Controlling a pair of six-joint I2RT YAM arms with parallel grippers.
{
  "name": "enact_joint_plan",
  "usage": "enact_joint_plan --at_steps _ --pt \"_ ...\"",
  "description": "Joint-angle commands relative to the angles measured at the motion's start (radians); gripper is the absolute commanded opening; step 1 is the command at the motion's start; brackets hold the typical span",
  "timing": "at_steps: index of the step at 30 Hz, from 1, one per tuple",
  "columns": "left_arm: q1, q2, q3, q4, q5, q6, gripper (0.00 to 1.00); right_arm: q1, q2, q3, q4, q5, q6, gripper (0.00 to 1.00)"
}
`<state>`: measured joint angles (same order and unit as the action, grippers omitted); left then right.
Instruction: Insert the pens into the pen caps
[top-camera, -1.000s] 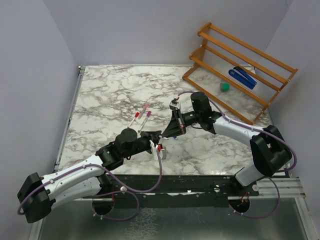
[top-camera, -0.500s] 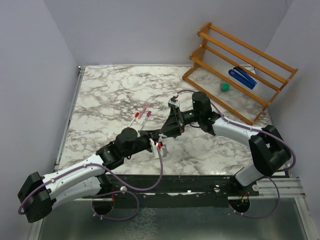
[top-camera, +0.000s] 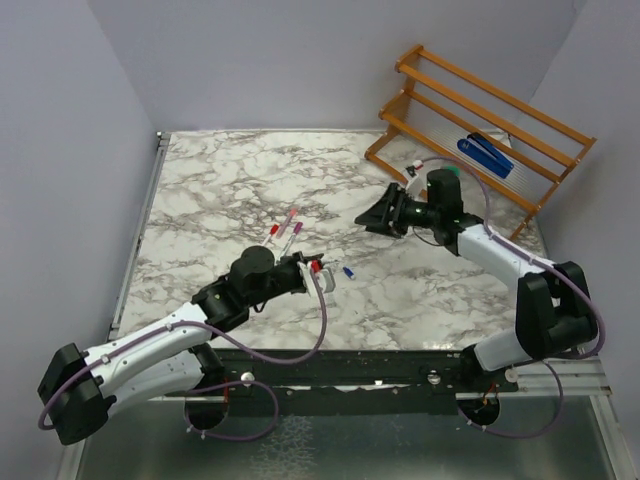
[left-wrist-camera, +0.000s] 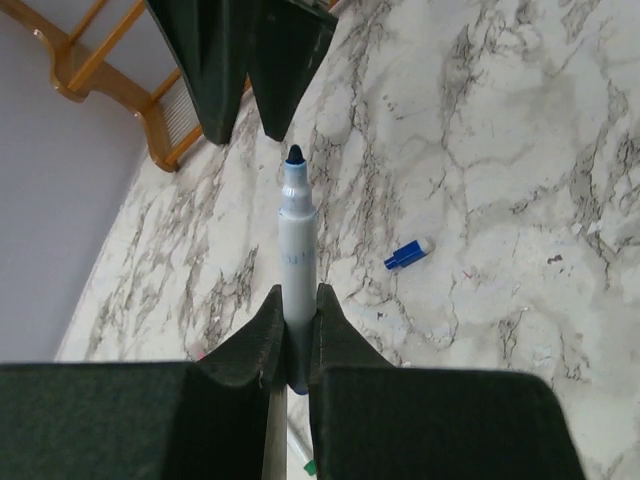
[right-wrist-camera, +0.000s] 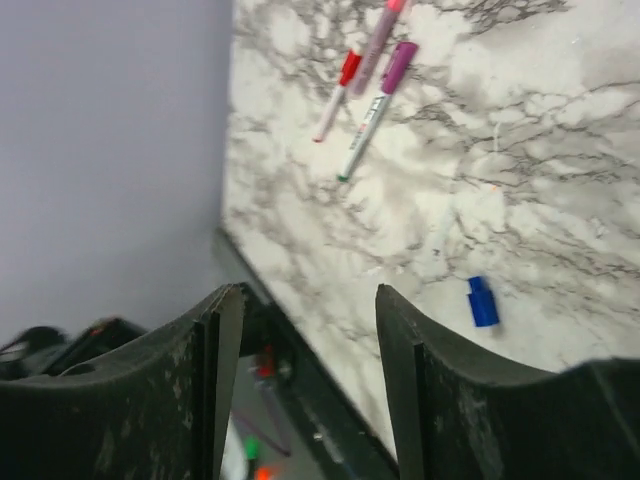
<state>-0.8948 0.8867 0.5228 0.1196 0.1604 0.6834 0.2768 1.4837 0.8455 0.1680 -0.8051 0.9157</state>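
1. Left wrist view: the left gripper (left-wrist-camera: 298, 302) is clamped tight on a blue-tipped pen (left-wrist-camera: 297, 235). The pen's bare tip points straight away from the gripper.
2. The blue cap (left-wrist-camera: 408, 254) lies on the marble table (left-wrist-camera: 520, 150), near the pen's right side and not touching it.
3. The right gripper (right-wrist-camera: 305, 300) stands with its jaws well apart and nothing between them, near the wooden rack (top-camera: 495, 104).
4. Three capped pens (right-wrist-camera: 370, 120) lie together, far left of the cap.
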Motion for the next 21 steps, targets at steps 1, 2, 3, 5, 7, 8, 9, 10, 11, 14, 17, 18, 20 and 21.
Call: enact_joint_plan --at_steps 1,2,3,5,7,8,9,10,11,14,17,18,20,21 --pt "0.052 0.030 0.073 -0.050 0.135 -0.277 0.00 0.178 -0.077 0.138 -0.508 0.520 -0.559 0.57" --pt "0.068 0.047 0.088 -0.063 0.168 -0.315 0.00 0.215 -0.084 0.149 -0.539 0.591 -0.592 0.55" --pt "0.087 0.066 0.102 -0.077 0.211 -0.350 0.00 0.250 -0.091 0.151 -0.560 0.656 -0.615 0.54" --pt "0.135 0.116 0.127 -0.099 0.331 -0.407 0.00 0.312 -0.107 0.143 -0.577 0.773 -0.636 0.52" --pt "0.188 0.159 0.151 -0.116 0.434 -0.451 0.00 0.364 -0.137 0.116 -0.571 0.869 -0.640 0.52" --pt "0.217 0.179 0.164 -0.138 0.476 -0.467 0.00 0.381 -0.155 0.103 -0.572 0.902 -0.636 0.52" --pt "0.241 0.194 0.180 -0.155 0.512 -0.477 0.00 0.386 -0.178 0.094 -0.582 0.922 -0.613 0.53" --pt "0.261 0.206 0.190 -0.164 0.536 -0.487 0.00 0.387 -0.201 0.086 -0.590 0.947 -0.568 0.55" --pt "0.278 0.210 0.196 -0.164 0.549 -0.495 0.00 0.387 -0.223 0.079 -0.606 0.973 -0.519 0.57" --pt "0.304 0.194 0.185 -0.124 0.551 -0.531 0.00 0.386 -0.288 0.065 -0.603 0.962 -0.334 0.72" --pt "0.326 0.174 0.190 -0.101 0.549 -0.553 0.00 0.385 -0.322 0.044 -0.574 0.956 0.030 0.80" --pt "0.328 0.166 0.195 -0.106 0.544 -0.553 0.00 0.385 -0.324 0.034 -0.563 0.956 0.171 0.76" --pt "0.331 0.147 0.203 -0.116 0.523 -0.557 0.00 0.384 -0.308 0.021 -0.550 0.943 0.442 0.70" --pt "0.331 0.132 0.207 -0.118 0.510 -0.559 0.00 0.382 -0.291 0.017 -0.549 0.924 0.573 0.65"
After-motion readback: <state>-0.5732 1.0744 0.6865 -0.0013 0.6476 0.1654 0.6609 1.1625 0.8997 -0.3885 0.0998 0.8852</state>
